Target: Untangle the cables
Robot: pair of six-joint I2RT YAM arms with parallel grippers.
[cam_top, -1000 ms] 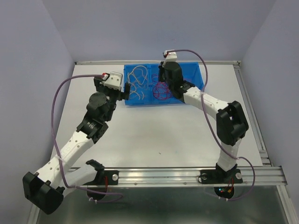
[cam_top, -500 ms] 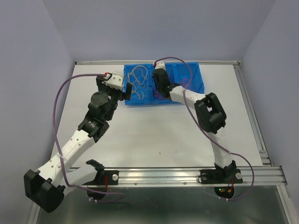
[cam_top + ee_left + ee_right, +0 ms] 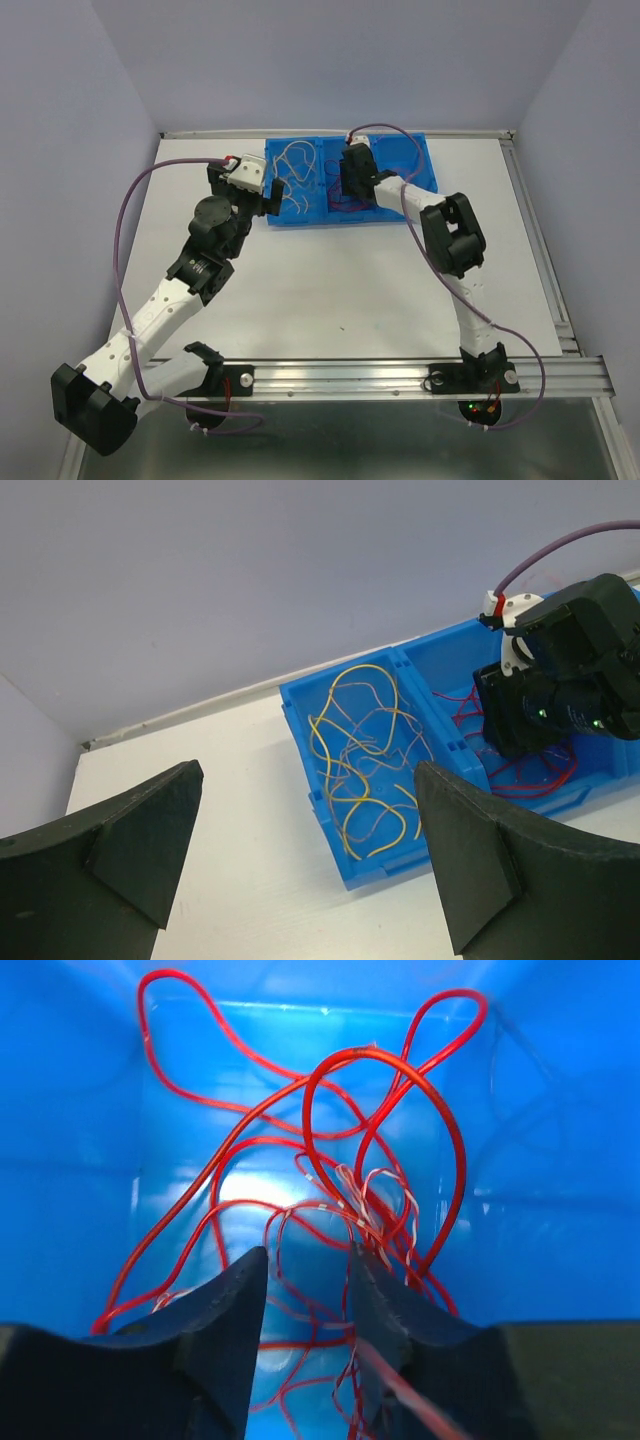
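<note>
The cables lie in a blue bin. Cream-white curly cables fill its left compartment, and they look yellow in the left wrist view. Red cables lie tangled in the middle compartment, with a thin red-and-white twisted strand among them. My right gripper points down into that compartment with its jaws apart. Thin red strands cross the gap, and one lies over the right finger. My left gripper hangs wide open and empty at the bin's left end.
The bin stands at the table's back edge, against the wall rail. Its right compartment holds some red cable too. Purple arm cables loop beside both arms. White tabletop stretches between the bin and the arm bases.
My right gripper, shut on a raised red tangle a second ago, has swung over the middle compartment, dropped into it and opened; the red cables now lie in the bin. The left arm barely moved.
</note>
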